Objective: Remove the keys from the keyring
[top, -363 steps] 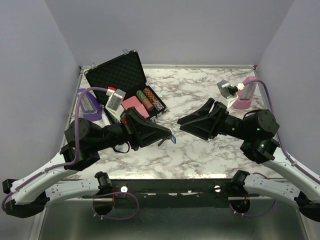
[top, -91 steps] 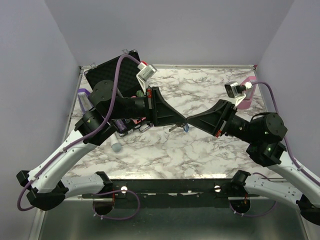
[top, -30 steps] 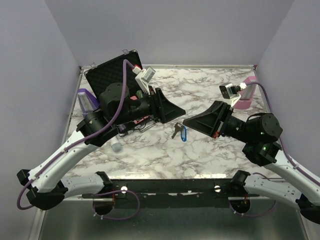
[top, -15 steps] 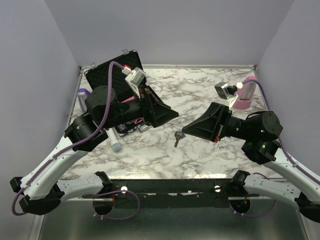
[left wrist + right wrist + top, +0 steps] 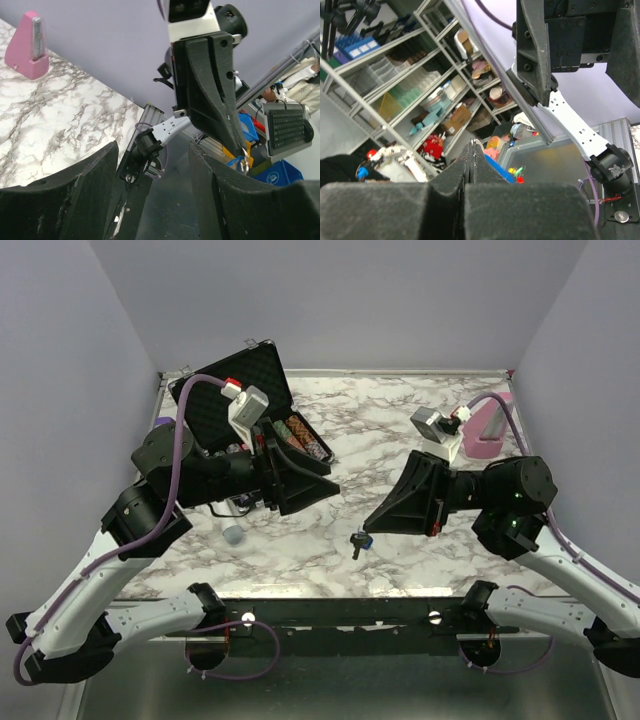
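My right gripper (image 5: 369,528) hangs above the table's near middle, tilted down and to the left. It is shut on the keyring (image 5: 366,538). The blue tag and a small dark-looking key (image 5: 355,547) dangle just under its tip. In the right wrist view the pads are pressed together, and a sliver of the thin metal ring (image 5: 473,143) pokes out at the tip. My left gripper (image 5: 331,483) is open, with nothing between its fingers (image 5: 55,200). It points right, a short way up and left of the keyring, apart from it.
An open black poker chip case (image 5: 238,388) with striped chips (image 5: 301,439) lies at the back left, behind the left arm. A pink metronome (image 5: 487,436) stands at the back right. A small pale tube with a rounded end lies near the left arm.
My right gripper has swung toward the near edge and tipped down, carrying the keyring and key along. The left gripper has drawn back to the left, away from them.
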`<state>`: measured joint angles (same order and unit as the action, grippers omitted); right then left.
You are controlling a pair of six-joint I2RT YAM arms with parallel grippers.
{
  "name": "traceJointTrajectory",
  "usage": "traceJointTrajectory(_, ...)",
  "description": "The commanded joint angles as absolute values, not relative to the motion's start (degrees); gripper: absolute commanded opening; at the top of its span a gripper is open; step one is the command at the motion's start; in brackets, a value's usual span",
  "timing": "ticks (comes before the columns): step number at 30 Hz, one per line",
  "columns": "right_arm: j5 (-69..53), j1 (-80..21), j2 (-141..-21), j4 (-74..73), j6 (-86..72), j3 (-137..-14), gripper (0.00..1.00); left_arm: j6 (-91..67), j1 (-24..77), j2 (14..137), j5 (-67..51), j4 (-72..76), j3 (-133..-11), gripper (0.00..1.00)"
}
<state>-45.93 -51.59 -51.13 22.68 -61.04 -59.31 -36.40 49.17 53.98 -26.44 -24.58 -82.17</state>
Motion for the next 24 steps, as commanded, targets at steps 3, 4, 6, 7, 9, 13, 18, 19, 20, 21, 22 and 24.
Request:
traceJointTrajectory(3, -56.68, -51.86, -53.79, 37.94, -65.21, -58.80, 0.01, -34.72, 48.52, 50.01, -34.27, -21.36, -80.51, 0.65)
traceJointTrajectory(4, -57.12, -51.94, -54.31, 38.40, -65.13, -58.80, 0.01, -34.63, 48.52, 49.57, -35.15, -20.92, -80.07, 0.65)
traceJointTrajectory(6, -57.39, -51.86, -55.19, 38.24, -63.81, -59.50, 0.01, -34.54, 48.52, 48.96, -36.47, -20.48, -79.54, 0.65)
traceJointTrajectory(7, -57.83, -51.86, -55.89, 38.32, -63.46, -59.76, 0.01, -34.54, 48.52, 48.69, -36.82, -20.22, -79.37, 0.65)
traceJointTrajectory(9, -58.88, -51.86, -57.03, 39.54, -63.54, -60.38, 0.01, -34.54, 48.52, 48.17, -37.96, -19.69, -78.84, 0.65)
traceJointTrajectory(13, -60.73, -51.86, -58.88, 41.92, -64.07, -61.43, 0.01, -35.68, 48.52, 47.20, -40.77, -17.15, -77.17, 0.65)
traceJointTrajectory(18, -62.48, -51.86, -60.90, 44.56, -65.30, -62.49, 0.01, -36.39, 48.52, 46.85, -43.41, -15.38, -76.11, 0.65)
traceJointTrajectory(19, -63.19, -51.86, -61.26, 45.17, -65.56, -62.75, 0.01, -36.39, 48.52, 46.76, -43.59, -15.38, -76.03, 0.65)
traceJointTrajectory(20, -63.63, -51.86, -61.52, 45.87, -65.91, -63.01, 0.01, -36.47, 48.52, 46.76, -44.03, -15.29, -75.94, 0.65)
traceJointTrajectory(21, -63.98, -51.86, -61.96, 46.05, -66.18, -63.28, 0.01, -36.56, 48.52, 46.76, -44.12, -15.29, -75.76, 0.65)
traceJointTrajectory(22, -64.51, -51.86, -62.31, 46.14, -66.09, -63.72, 0.01, -36.65, 48.52, 46.58, -44.30, -15.29, -75.76, 0.65)
traceJointTrajectory(24, -65.30, -51.86, -62.93, 46.32, -66.36, -64.33, 0.01, -36.83, 48.52, 46.50, -44.38, -15.21, -75.59, 0.64)
